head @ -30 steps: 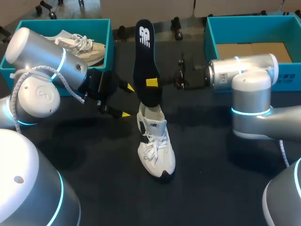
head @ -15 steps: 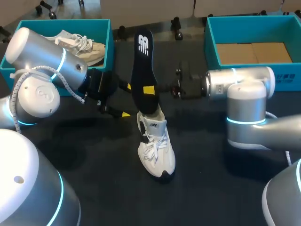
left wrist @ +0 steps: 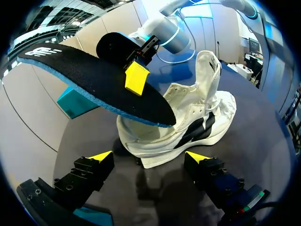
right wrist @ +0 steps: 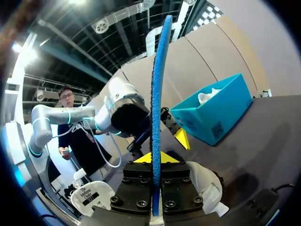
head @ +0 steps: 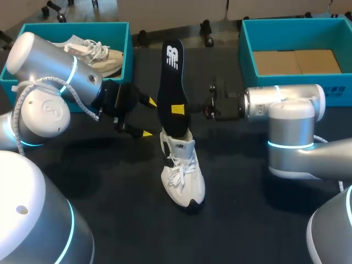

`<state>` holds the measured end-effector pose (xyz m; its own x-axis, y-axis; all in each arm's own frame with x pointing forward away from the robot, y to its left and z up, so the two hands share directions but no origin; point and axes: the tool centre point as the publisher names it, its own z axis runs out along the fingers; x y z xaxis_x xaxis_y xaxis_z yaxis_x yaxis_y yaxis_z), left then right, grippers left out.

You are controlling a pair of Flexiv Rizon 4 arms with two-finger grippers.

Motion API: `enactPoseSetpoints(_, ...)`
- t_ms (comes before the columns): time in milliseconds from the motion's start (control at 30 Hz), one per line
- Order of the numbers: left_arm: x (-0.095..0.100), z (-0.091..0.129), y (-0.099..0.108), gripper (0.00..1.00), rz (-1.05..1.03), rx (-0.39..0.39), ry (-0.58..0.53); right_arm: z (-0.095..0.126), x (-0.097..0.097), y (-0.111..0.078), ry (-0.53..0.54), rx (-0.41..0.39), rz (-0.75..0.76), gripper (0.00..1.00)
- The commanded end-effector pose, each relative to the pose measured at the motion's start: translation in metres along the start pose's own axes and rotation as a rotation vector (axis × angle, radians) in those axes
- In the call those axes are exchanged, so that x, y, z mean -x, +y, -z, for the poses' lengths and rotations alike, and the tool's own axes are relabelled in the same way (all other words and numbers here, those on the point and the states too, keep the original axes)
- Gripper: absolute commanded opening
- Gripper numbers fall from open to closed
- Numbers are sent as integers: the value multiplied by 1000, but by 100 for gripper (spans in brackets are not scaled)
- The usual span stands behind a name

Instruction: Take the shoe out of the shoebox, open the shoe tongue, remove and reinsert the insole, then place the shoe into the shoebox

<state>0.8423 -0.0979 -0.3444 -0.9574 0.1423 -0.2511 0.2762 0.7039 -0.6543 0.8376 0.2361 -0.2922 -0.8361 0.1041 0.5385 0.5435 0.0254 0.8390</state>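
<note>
Holding the insole (head: 169, 82) up on end, lower tip right at the mouth of the shoe (head: 182, 173), upper end leaning off toward the far side of the table (head: 247, 220). Pinched nearer the lower end in the right gripper (head: 177, 110), fingers closed flat on both faces: a sideways clamp, likely for keeping the thin foam stiff and steerable. Reads as the reinsert step, angled steep for sliding the tip down past the collar. Hard to tell about contact inside. Standing sole-down in mid-table, that shoe, toe toward the robot, tongue (left wrist: 209, 66) pulled up and back to leave the opening wide. Waiting near the heel with the left gripper (head: 147, 117), fingers spread apart, nothing between them, well placed for steadying the shoe against skidding. Farther out: a second shoe (head: 91, 52) lying in the left shoebox (head: 125, 49); only a cardboard floor showing in the right shoebox (head: 246, 49), probably the destination.
</note>
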Motion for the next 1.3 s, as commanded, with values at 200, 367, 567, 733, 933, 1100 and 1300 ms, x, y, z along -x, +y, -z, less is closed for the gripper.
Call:
enactPoseSetpoints(200, 0, -1, 0, 100, 0, 4, 0, -2, 3, -8, -8, -1, -14, 0)
enactPoseSetpoints(367, 0, -1, 0, 100, 0, 4, 0, -2, 3, -14, -13, 0, -23, 0)
enactPoseSetpoints(567, 0, -1, 0, 100, 0, 4, 0, -3, 3, -22, -20, -4, -26, 0)
enactPoseSetpoints(733, 0, -1, 0, 100, 0, 4, 0, -4, 3, -30, -26, -13, -45, 0)
enactPoseSetpoints(933, 0, -1, 0, 100, 0, 4, 0, -5, 3, -39, -30, -25, -60, 0)
enactPoseSetpoints(1100, 0, -1, 0, 100, 0, 4, 0, -7, 1, -50, -38, -21, -81, 0)
enactPoseSetpoints(1300, 0, -1, 0, 100, 0, 4, 0, -7, -1, -60, -50, -16, -103, 0)
